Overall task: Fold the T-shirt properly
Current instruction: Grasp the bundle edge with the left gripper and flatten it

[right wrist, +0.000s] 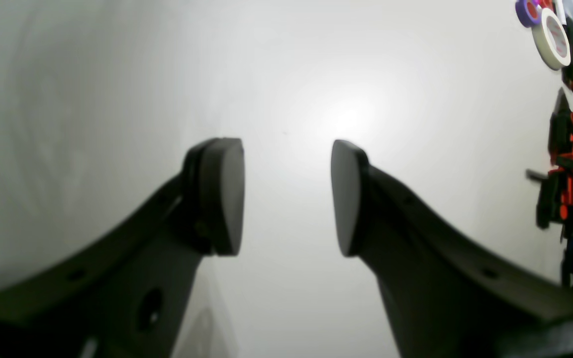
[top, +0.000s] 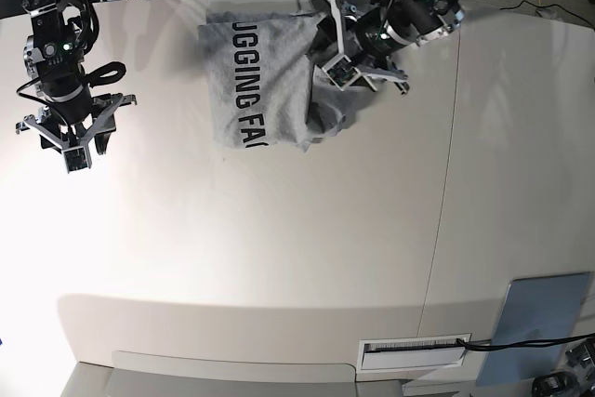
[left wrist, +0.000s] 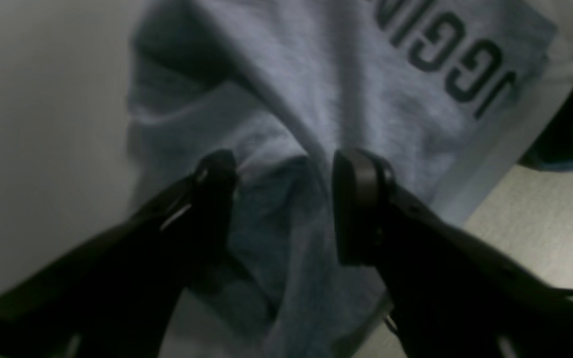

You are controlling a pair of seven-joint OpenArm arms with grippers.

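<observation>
The left claw (left wrist: 284, 199) stands spread, its pads either side of a raised ridge of the T-shirt (left wrist: 316, 99), not visibly pinching it. From the claw the cloth runs away toward twelve o'clock in the wrist view. In the base view the shirt lies at eleven o'clock on the bench (top: 279, 258), partly folded. The left claw is on it, while the right claw (right wrist: 286, 196), also spread, hangs well apart over bare bench at nine. Black capitals read "GGING FA", cut off.
</observation>
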